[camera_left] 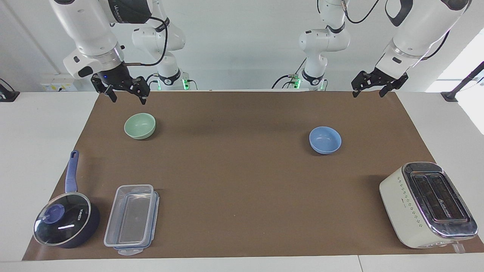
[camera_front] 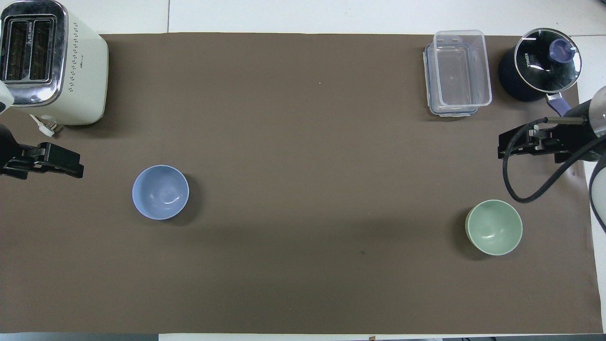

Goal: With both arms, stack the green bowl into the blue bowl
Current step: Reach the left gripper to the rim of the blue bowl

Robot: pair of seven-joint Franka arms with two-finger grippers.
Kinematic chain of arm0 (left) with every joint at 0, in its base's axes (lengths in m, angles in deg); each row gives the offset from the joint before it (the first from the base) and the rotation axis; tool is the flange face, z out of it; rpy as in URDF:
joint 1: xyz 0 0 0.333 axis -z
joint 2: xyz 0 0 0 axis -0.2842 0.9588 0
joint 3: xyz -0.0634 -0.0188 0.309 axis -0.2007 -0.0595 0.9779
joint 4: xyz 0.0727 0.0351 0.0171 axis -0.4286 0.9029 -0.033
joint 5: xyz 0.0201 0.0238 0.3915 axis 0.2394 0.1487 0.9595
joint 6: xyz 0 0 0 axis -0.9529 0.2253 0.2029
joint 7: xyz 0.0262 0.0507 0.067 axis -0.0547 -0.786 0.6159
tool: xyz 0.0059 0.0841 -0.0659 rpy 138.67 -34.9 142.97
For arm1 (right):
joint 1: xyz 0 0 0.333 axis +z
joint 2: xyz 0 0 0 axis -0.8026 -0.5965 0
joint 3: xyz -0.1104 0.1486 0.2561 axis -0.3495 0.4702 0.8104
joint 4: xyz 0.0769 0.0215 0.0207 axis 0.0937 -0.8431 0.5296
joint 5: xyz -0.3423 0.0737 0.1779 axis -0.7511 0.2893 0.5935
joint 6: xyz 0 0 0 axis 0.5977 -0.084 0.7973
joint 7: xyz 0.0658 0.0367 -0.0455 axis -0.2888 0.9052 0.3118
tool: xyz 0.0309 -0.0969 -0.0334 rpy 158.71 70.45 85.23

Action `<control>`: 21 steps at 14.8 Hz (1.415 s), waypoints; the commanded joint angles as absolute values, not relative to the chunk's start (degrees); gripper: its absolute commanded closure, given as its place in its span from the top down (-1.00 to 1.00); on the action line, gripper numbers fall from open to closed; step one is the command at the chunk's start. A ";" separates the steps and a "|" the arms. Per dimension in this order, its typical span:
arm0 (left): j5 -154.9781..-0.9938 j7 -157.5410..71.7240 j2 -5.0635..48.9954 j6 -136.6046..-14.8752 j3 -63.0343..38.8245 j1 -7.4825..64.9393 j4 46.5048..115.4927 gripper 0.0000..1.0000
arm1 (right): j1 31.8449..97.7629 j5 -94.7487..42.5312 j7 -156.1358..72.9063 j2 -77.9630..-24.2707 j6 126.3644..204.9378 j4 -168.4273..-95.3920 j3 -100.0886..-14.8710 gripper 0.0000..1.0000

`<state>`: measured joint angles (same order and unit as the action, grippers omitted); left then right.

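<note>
On the bench (camera_left: 242, 211), well apart from the blue bowl (camera_left: 325, 140) toward the right arm's end, sits the green bowl (camera_left: 140, 125), both claws, right (camera_left: 126, 95) and left (camera_left: 372, 90), raised, spread and empty, so a thin-rim pinch could slip or tip it.

left arm (camera_front: 9, 156): overhead view's edge cuts it, only the black gripper end shows | right arm (camera_front: 594, 142): cut by the same view's edge at its wrist | saucepan (camera_front: 539, 66) handle: partly hidden under the right arm | toaster (camera_front: 52, 61): top corner clipped by the overhead edge
</note>
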<state>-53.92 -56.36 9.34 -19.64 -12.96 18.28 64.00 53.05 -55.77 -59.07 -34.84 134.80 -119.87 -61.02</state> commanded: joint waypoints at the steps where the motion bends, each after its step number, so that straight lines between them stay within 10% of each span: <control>1: -53.03 -56.59 8.65 -18.83 -12.50 18.62 64.61 1.00 | 52.41 -54.15 -58.05 -33.84 134.45 -120.71 -61.08 1.00; 15: -53.03 -56.33 8.21 -21.63 -12.59 19.06 65.93 1.00 | 52.94 -57.58 -57.79 -33.84 134.89 -120.79 -61.08 1.00; 21: -53.03 -59.66 4.35 -40.84 -12.50 16.96 87.50 1.00 | 52.59 -57.40 -57.61 -33.67 135.06 -121.67 -61.08 1.00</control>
